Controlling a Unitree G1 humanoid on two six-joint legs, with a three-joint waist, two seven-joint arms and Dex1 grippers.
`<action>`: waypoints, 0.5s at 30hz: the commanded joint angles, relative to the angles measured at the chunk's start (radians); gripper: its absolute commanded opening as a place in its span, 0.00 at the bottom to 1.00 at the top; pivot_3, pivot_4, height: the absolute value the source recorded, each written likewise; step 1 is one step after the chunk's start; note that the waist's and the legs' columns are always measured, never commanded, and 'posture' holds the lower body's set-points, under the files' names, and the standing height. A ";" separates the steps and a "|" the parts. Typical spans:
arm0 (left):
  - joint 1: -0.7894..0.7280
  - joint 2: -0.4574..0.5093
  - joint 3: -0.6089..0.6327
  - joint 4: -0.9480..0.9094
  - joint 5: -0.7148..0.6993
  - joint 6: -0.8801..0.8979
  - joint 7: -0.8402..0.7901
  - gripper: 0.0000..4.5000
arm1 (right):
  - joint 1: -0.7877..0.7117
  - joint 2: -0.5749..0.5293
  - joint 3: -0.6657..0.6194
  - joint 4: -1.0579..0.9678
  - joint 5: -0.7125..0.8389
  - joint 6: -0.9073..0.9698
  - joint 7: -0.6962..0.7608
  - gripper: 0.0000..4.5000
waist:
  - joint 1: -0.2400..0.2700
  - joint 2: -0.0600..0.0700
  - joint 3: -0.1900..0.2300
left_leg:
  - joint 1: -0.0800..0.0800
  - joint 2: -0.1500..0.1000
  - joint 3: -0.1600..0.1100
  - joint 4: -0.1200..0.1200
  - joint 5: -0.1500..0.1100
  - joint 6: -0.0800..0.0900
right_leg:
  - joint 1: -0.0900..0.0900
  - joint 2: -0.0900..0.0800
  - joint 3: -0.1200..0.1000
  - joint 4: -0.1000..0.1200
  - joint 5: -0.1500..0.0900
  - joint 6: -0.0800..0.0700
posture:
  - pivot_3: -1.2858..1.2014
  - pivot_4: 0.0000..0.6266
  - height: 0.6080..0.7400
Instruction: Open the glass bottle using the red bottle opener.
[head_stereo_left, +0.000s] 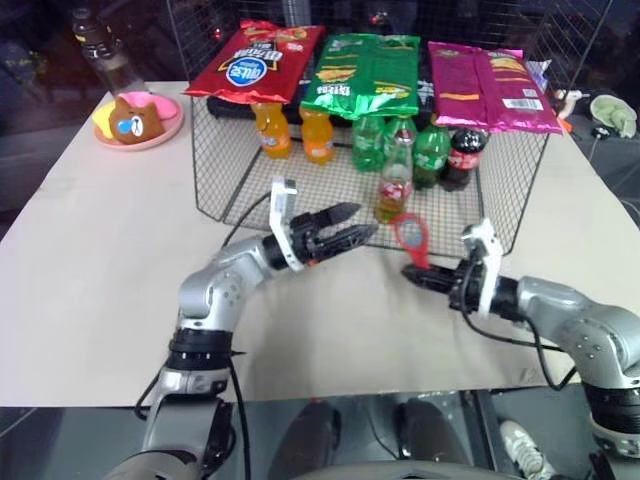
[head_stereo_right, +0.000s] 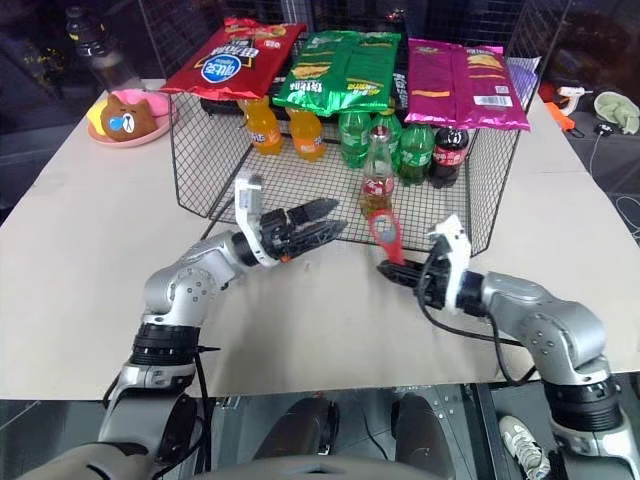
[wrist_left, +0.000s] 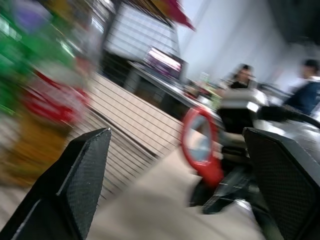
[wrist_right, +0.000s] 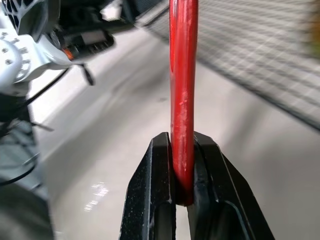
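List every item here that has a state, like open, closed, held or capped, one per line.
glass bottle: upright at the wire basket's front, cap on, not held
red bottle opener: clamped by its handle, ring end up, clear of the bottle
right gripper: shut on the opener
left gripper: open, empty, beside the bottle
wire basket: holds capped soda bottles, chip bags lying on top
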 joint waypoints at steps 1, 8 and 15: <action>-0.084 -0.069 -0.035 0.140 0.200 -0.312 0.086 0.98 | -0.013 0.011 -0.068 -0.037 0.009 -0.039 -0.038 0.00 | 0.001 0.000 0.000 | 0.000 0.000 0.000 0.000 0.000 0.000 | 0.000 0.000 0.000 0.000 0.000 0.000 | 0.52 0.24 1.00; -0.291 -0.165 -0.071 0.567 0.408 -0.671 0.179 0.98 | -0.021 0.075 -0.069 -0.059 -0.019 -0.095 -0.110 0.00 | -0.002 -0.001 0.000 | -0.001 -0.001 0.000 0.000 0.000 0.000 | 0.000 0.000 -0.001 0.000 0.000 0.000 | 0.52 0.24 1.00; -0.473 -0.243 -0.064 0.927 0.480 -0.853 0.155 0.98 | 0.003 0.099 -0.052 -0.080 -0.070 -0.153 -0.133 0.00 | -0.004 -0.001 0.000 | -0.002 -0.002 0.000 0.000 0.000 0.000 | -0.001 0.000 -0.001 -0.001 0.000 0.000 | 0.52 0.24 1.00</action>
